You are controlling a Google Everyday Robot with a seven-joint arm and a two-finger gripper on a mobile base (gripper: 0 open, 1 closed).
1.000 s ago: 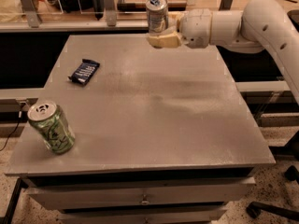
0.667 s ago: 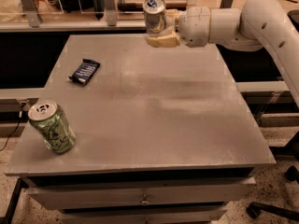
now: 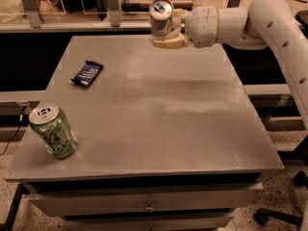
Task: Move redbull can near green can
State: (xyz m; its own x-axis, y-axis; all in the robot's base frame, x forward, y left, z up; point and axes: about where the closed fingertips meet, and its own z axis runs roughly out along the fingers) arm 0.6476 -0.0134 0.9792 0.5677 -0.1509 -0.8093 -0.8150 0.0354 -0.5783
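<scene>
The gripper is grasping the redbull can, its cream fingers clenching the can's lower body while the silver top is showing above them. It is hanging over the far edge of the table, about at that edge's middle, with the white arm reaching in from the far right corner. The green can is standing by the near left corner, well apart from the redbull can. A dark snack bar is lying near the left edge, closer to the far left corner.

White rounded arm, small dark dots along it; cream gripper over table far edge.
</scene>
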